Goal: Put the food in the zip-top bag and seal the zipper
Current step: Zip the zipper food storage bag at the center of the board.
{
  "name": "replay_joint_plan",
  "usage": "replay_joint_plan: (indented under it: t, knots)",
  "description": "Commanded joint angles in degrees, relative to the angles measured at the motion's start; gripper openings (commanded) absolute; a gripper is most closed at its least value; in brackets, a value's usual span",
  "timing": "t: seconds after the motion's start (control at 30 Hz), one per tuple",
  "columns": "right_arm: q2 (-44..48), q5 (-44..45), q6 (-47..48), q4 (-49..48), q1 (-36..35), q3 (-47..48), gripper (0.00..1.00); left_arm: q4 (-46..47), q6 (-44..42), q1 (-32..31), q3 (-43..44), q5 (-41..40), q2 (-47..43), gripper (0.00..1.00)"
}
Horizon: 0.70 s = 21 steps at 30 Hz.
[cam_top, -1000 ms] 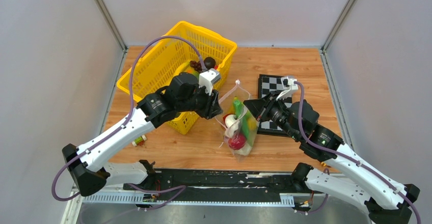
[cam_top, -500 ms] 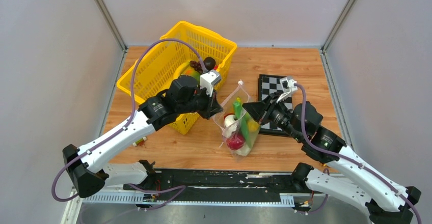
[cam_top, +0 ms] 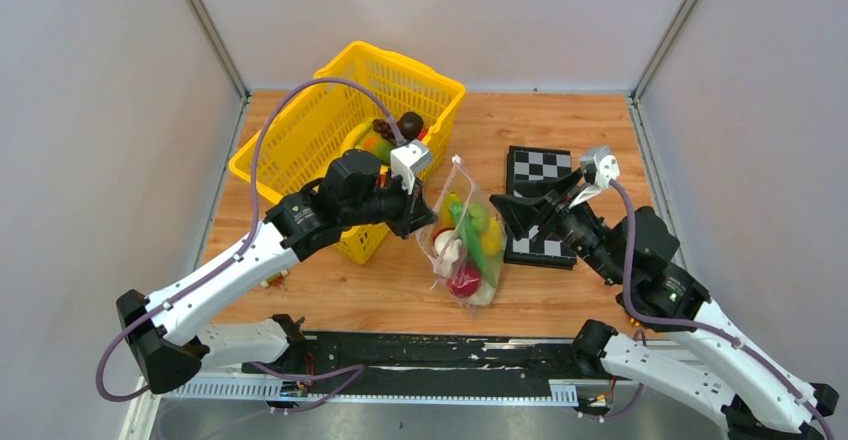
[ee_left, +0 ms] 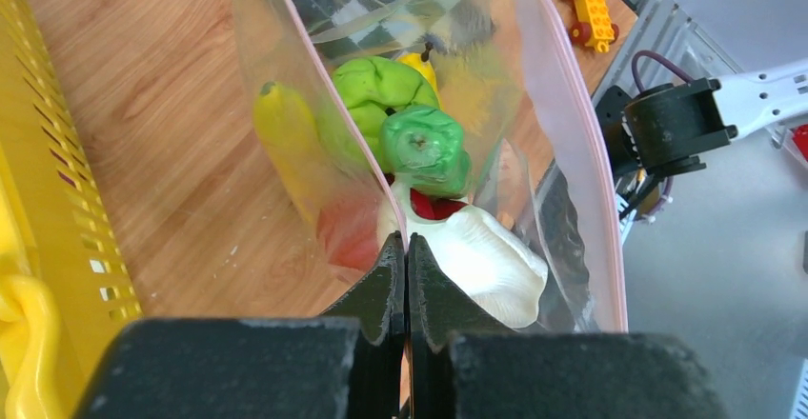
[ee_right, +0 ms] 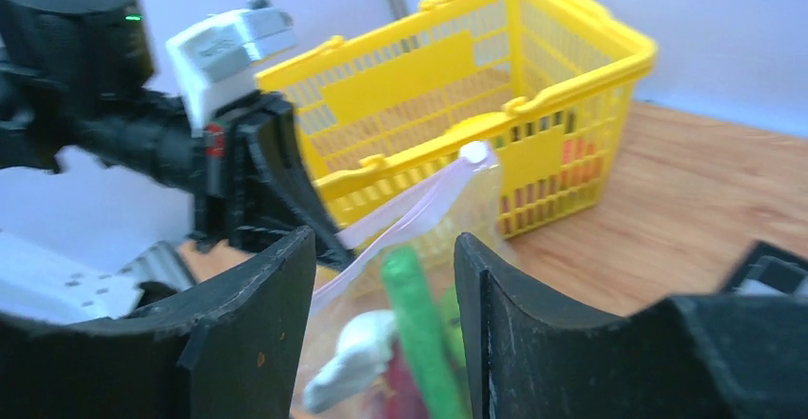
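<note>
The clear zip-top bag (cam_top: 468, 245) stands on the wooden table between my arms. It holds food: a green cucumber (ee_left: 422, 143), green lettuce (ee_left: 376, 81), a yellow banana (ee_left: 284, 126) and a red fruit (cam_top: 464, 280). My left gripper (cam_top: 424, 222) is shut on the bag's left mouth edge, pinching the pink zipper (ee_left: 598, 181) strip, and the mouth gapes. My right gripper (cam_top: 500, 210) is open just right of the bag, touching nothing. In the right wrist view the zipper (ee_right: 419, 205) and cucumber (ee_right: 414, 324) lie ahead of the open right gripper (ee_right: 381, 267).
A yellow mesh basket (cam_top: 330, 110) stands at the back left, right behind the left gripper, with purple grapes (cam_top: 385, 128) and other food inside. A chessboard (cam_top: 535, 165) lies under the right gripper. A small toy block (cam_top: 272, 278) lies near the left arm.
My right gripper has opened, let go of the bag's right edge and drawn back to the right. My left gripper has shut on the bag's left edge.
</note>
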<state>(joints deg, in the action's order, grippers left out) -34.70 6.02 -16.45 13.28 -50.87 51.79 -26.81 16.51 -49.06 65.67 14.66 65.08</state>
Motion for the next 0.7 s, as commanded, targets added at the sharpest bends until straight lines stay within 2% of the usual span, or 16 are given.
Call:
replay_joint_plan:
  t: [0.0,0.07,0.13,0.27,0.33,0.5,0.6,0.67]
  knots:
    - [-3.83,11.90,12.14,6.11,1.06,4.05,0.55,2.83,-2.74,-0.25,3.92,3.00,-2.09,0.00]
    - [-4.80,9.88,13.98,6.04,4.71,3.53,0.54,2.61,-3.53,-0.22,4.38,3.28,-1.99,0.00]
    - [-5.86,0.42,13.32,6.01,11.57,3.32,0.54,2.12,-4.65,-0.24,5.15,4.13,-1.52,0.00]
    - [-7.49,-29.41,10.21,2.28,31.27,1.08,0.59,-1.61,-8.89,-0.25,8.99,7.52,0.85,0.00]
    - [-8.31,-42.86,10.11,-1.58,37.71,-0.79,0.62,-2.80,-10.88,-0.25,10.27,8.33,1.80,0.00]
    - [-13.07,-65.05,17.64,-4.30,44.98,-0.88,0.66,-6.64,-16.36,-0.25,14.48,10.74,4.29,0.00]
    - [-17.02,-68.90,18.24,-7.25,46.21,-0.06,0.64,-9.10,-18.81,-0.19,16.49,11.00,6.58,0.00]
    - [-19.15,-74.18,22.96,-7.58,46.21,0.11,0.64,-10.15,-19.61,-0.25,16.81,11.72,7.13,0.00]
